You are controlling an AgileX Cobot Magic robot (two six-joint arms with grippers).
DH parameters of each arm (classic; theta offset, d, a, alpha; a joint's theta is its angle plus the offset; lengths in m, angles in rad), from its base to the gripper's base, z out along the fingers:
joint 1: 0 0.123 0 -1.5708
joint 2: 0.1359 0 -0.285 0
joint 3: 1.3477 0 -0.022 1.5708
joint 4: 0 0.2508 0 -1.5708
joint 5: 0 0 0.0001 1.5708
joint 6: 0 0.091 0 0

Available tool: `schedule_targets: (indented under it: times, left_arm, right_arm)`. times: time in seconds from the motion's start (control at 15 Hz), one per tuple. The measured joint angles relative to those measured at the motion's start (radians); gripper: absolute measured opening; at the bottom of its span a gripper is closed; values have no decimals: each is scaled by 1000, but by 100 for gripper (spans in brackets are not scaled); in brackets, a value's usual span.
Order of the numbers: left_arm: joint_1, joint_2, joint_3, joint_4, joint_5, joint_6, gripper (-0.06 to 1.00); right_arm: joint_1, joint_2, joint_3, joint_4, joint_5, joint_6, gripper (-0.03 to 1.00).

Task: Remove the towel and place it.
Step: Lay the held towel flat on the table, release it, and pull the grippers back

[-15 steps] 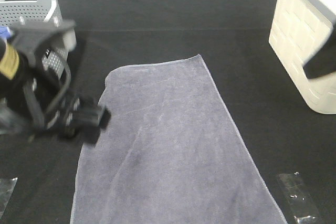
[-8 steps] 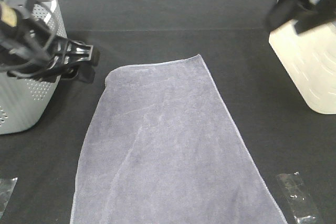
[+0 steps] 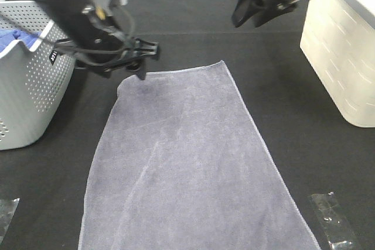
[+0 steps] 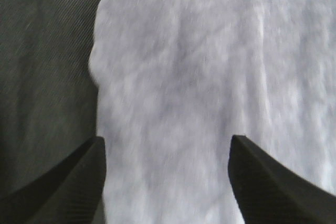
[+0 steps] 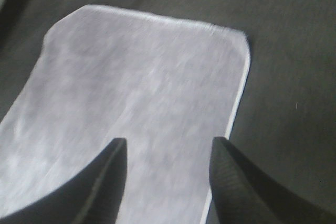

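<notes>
Presently, by view.

Exterior high. Item: large slate-grey microfibre towel (image 3: 187,168), hemmed, spread flat on the black cloth-covered tabletop (image 3: 281,86), its near end running out of frame. Arms: the left gripper (image 3: 145,61) now hangs at the towel's far left corner; a second ago it sat slightly higher, further to the left. The right gripper (image 3: 249,19) has come in from the right margin and hangs well above the towel's far right corner. Judgement: the towel already lies out of the basket and both arms are lining up on its two far corners, so a corner pinch looks like the step in hand; nothing is lifted yet. Containers: grey perforated plastic basket (image 3: 29,98), left, holding a bright blue cloth (image 3: 16,38) just under its rim; cream ribbed bin (image 3: 337,57), right, interior not visible. Sundry: clear plastic wrapper (image 3: 331,221), near right.

Left wrist. Black fingers (image 4: 68,182) wide apart, nothing between them. The towel's corner lies below; it is not touched.

Right wrist. Its fingers are apart, somewhat narrower than the left pair, and empty. The towel's far hem and rounded corner lie beneath and beyond them.
</notes>
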Motion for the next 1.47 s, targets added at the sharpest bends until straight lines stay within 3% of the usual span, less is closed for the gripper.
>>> schedule_targets:
  times: [0.07,0.13,0.33,0.53,0.87,1.47]
  left_arm:
    - [0,0,0,0,0,0,64]
    - [0,93,-120,0,49,3,64]
    - [16,213,-264,-21,139,21,64]
    - [62,267,-325,-68,173,23,64]
    - [116,285,-348,-189,174,99,64]
    - [116,291,-348,-197,174,119,64]
  right_arm:
    - [0,0,0,0,0,0,47]
    - [0,100,-90,-18,-5,0,46]
    - [0,238,-197,-30,-29,0,46]
    - [0,317,-240,-30,-78,0,46]
    - [0,445,-280,-62,-198,0,46]
    - [0,527,-281,-81,-336,0,46]
